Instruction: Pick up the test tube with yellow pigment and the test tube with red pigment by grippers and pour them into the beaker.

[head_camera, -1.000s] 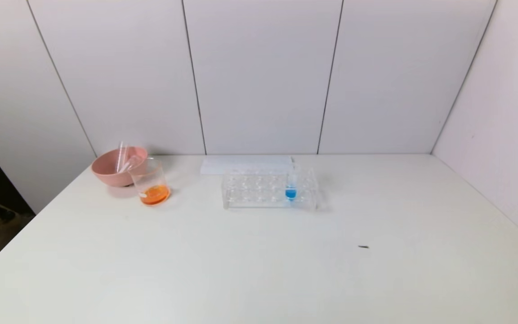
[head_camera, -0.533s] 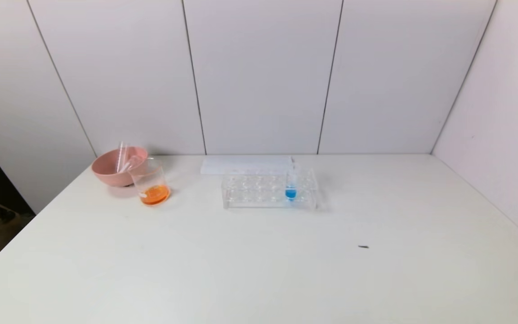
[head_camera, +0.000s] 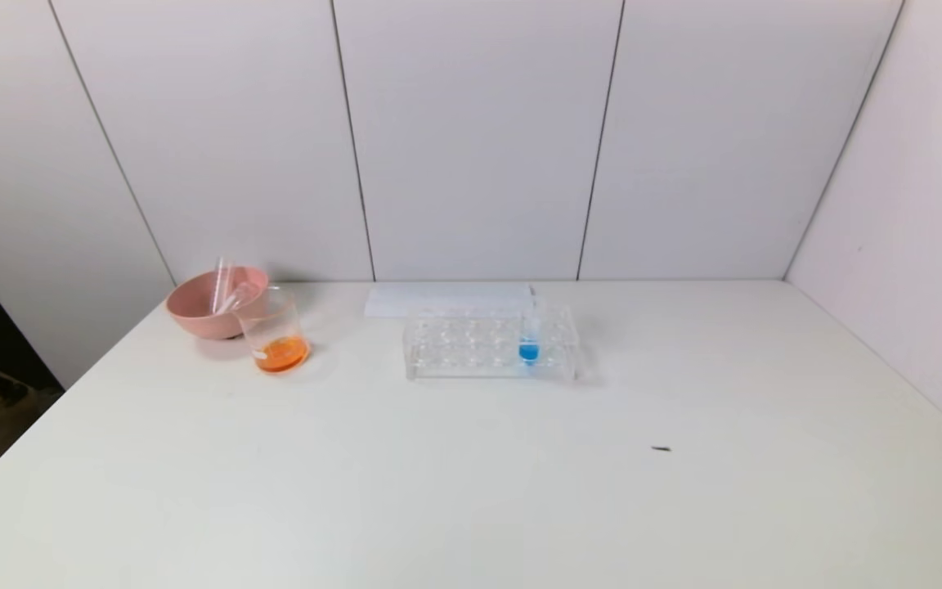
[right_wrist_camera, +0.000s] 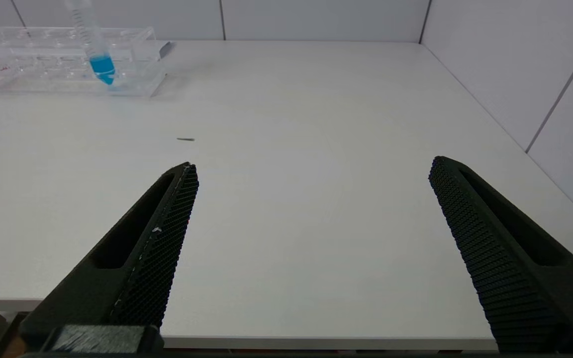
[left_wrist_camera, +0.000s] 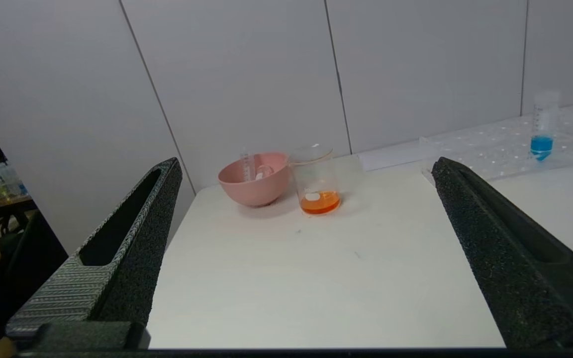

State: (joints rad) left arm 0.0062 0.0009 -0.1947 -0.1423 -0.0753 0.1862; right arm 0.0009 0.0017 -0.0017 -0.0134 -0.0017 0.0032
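Observation:
The beaker point(head_camera: 275, 331) point(left_wrist_camera: 316, 181) stands at the back left of the table, with a shallow layer of orange liquid at its bottom. The test tube with yellow pigment and the test tube with red pigment are out of view. Clear empty tubes point(head_camera: 226, 286) point(left_wrist_camera: 247, 164) lean inside the pink bowl point(head_camera: 197, 315) just behind the beaker. My left gripper point(left_wrist_camera: 305, 161) hangs open over the table's near left edge, far short of the beaker, holding nothing. My right gripper point(right_wrist_camera: 314, 163) is open and empty at the near right edge. Neither arm appears in the head view.
A clear tube rack point(head_camera: 471, 352) point(right_wrist_camera: 43, 74) sits mid-table at the back and holds one tube with blue liquid point(head_camera: 529, 343) point(left_wrist_camera: 541, 141) point(right_wrist_camera: 101, 64). A white sheet point(head_camera: 446, 298) lies behind it. A small dark speck point(head_camera: 661, 448) marks the table. Walls close in behind and on the right.

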